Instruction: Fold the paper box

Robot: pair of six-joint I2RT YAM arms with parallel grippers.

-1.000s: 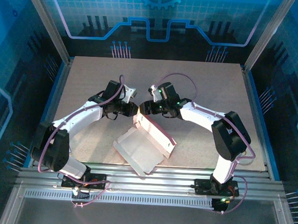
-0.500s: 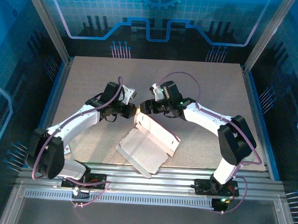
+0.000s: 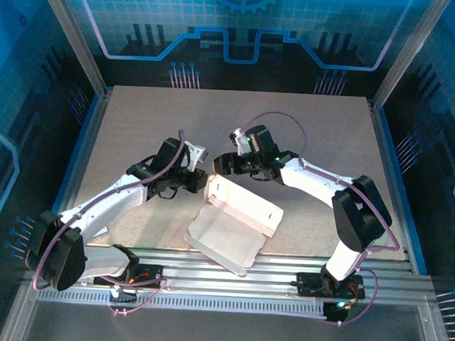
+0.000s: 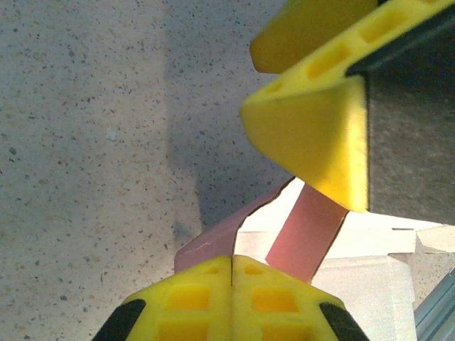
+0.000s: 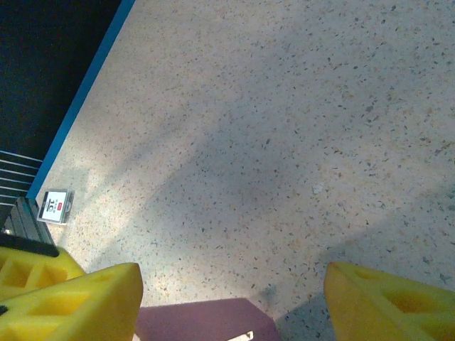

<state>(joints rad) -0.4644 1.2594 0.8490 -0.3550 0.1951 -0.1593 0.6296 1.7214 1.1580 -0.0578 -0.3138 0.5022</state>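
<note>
Pinches the pink flap of the paper box (image 3: pixel 236 221), light, floppy, crease-prone card at lower centre, in the left tool (image 3: pixel 203 182), with the right tool (image 3: pixel 217 168) spread apart; best gripped at flap edges.

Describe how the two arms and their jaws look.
Both the left arm and the right arm have white link shells and black joint housings. A thin purple cable loops along each. The jaws are bright yellow wedges with square hollow cells, black behind them.
</note>
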